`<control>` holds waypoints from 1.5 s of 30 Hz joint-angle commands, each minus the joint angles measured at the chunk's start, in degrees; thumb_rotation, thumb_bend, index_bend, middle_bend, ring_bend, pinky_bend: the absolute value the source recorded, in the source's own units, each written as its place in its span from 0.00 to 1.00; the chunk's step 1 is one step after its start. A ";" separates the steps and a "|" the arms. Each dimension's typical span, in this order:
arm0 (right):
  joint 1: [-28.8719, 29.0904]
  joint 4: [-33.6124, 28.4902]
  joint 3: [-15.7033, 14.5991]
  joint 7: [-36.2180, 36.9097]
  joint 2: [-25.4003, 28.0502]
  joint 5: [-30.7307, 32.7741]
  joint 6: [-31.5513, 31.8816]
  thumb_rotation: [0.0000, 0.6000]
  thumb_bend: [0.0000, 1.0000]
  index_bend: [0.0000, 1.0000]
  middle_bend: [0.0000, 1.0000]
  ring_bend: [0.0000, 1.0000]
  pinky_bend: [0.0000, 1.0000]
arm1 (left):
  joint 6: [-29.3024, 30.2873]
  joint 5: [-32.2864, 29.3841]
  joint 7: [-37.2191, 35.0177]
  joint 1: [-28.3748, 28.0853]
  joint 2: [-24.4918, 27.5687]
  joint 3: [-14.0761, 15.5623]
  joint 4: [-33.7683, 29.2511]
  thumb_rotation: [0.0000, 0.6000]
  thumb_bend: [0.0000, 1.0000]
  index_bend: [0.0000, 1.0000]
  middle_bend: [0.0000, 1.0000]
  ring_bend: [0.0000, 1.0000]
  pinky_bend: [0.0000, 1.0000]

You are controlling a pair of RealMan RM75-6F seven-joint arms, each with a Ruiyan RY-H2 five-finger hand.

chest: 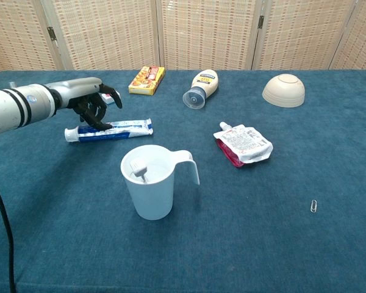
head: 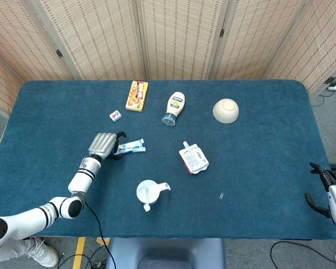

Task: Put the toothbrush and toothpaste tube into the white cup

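The white cup (head: 148, 191) (chest: 149, 183) stands near the table's front edge, handle to the right. The toothbrush (head: 147, 197) is in it, head up (chest: 138, 166). Behind the cup, the blue-and-white toothpaste tube (head: 130, 147) (chest: 119, 129) lies flat on the cloth. My left hand (head: 103, 144) (chest: 90, 104) hangs over the tube's left end, its part-open fingers around the tube. The tube still rests on the table. My right hand (head: 328, 193) sits at the table's far right edge, holding nothing, and only the head view shows it.
At the back are a yellow box (head: 136, 95) (chest: 147, 80), a lying mayonnaise bottle (head: 175, 106) (chest: 201, 87) and an upturned bowl (head: 226, 110) (chest: 283, 90). A red-and-white pouch (head: 194, 158) (chest: 244, 144) lies right of the cup. Also there: a small white box (head: 115, 115) and a paper clip (head: 221, 195) (chest: 313, 206).
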 commanded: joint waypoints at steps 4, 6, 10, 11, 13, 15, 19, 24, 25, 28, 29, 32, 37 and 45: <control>0.10 0.21 0.00 0.04 -0.11 0.11 -0.25 1.00 0.23 0.15 0.31 0.26 0.29 | -3.70 -7.70 6.66 -2.30 -1.51 0.21 2.01 1.00 0.35 0.27 0.72 0.63 0.62; 0.09 0.35 0.04 0.17 -0.14 0.24 -0.27 1.00 0.23 0.15 0.31 0.26 0.29 | -4.86 -9.69 8.28 -2.91 -1.53 0.60 2.33 1.00 0.35 0.27 0.72 0.63 0.62; -0.05 0.60 0.04 0.43 -0.23 0.43 -0.20 1.00 0.22 0.15 0.31 0.26 0.29 | -5.76 -11.41 9.72 -3.61 -1.37 1.01 1.42 1.00 0.35 0.29 0.72 0.63 0.62; -0.08 0.66 0.02 0.46 -0.26 0.47 -0.21 1.00 0.22 0.15 0.31 0.26 0.29 | -5.68 -11.28 9.68 -3.60 -1.17 1.01 0.79 1.00 0.35 0.30 0.72 0.63 0.62; -0.16 0.79 0.00 0.55 -0.31 0.57 -0.20 1.00 0.22 0.15 0.31 0.26 0.29 | -4.74 -9.92 9.71 -3.38 -0.61 1.31 -1.06 1.00 0.35 0.32 0.72 0.63 0.62; -0.18 0.87 0.00 0.59 -0.37 0.66 -0.25 1.00 0.23 0.15 0.31 0.26 0.29 | -3.12 -7.92 9.55 -2.87 -0.13 1.64 -3.13 1.00 0.35 0.34 0.72 0.63 0.62; -0.10 0.94 0.00 0.55 -0.46 0.61 -0.37 1.00 0.23 0.15 0.31 0.26 0.29 | -0.14 -4.53 9.88 -2.01 0.48 2.43 -5.97 1.00 0.35 0.36 0.72 0.63 0.62; -0.03 0.91 0.07 0.55 -0.47 0.57 -0.39 1.00 0.23 0.15 0.31 0.26 0.29 | 2.76 -1.28 12.40 -1.65 0.22 3.95 -6.53 1.00 0.35 0.37 0.72 0.63 0.62; -0.05 0.91 0.07 0.56 -0.48 0.56 -0.35 1.00 0.23 0.15 0.31 0.26 0.29 | 3.30 -0.86 12.74 -1.59 -0.10 4.05 -6.13 1.00 0.35 0.37 0.72 0.63 0.62; -0.14 0.96 0.04 0.60 -0.53 0.63 -0.30 1.00 0.23 0.15 0.31 0.26 0.29 | 4.29 -0.07 13.20 -1.27 -1.07 4.18 -4.79 1.00 0.35 0.37 0.72 0.63 0.63; -0.16 0.99 0.03 0.59 -0.55 0.67 -0.31 1.00 0.23 0.15 0.31 0.26 0.29 | 4.54 0.22 13.52 -1.22 -1.36 4.25 -4.37 1.00 0.35 0.37 0.72 0.63 0.64; -0.17 1.07 0.06 0.64 -0.61 0.70 -0.30 1.00 0.22 0.15 0.31 0.26 0.29 | 5.16 1.11 14.52 -1.16 -2.07 4.55 -3.54 1.00 0.35 0.37 0.72 0.64 0.65; -0.09 1.28 0.01 0.71 -0.71 0.66 -0.50 1.00 0.22 0.15 0.31 0.26 0.29 | 5.47 1.54 15.98 -1.26 -3.47 4.38 -2.21 1.00 0.35 0.38 0.72 0.64 0.65; -0.43 1.74 -0.15 1.26 -0.77 0.77 -0.33 1.00 0.22 0.15 0.31 0.26 0.29 | 5.74 1.97 19.73 -1.79 -5.56 4.56 -0.47 1.00 0.35 0.41 0.74 0.65 0.65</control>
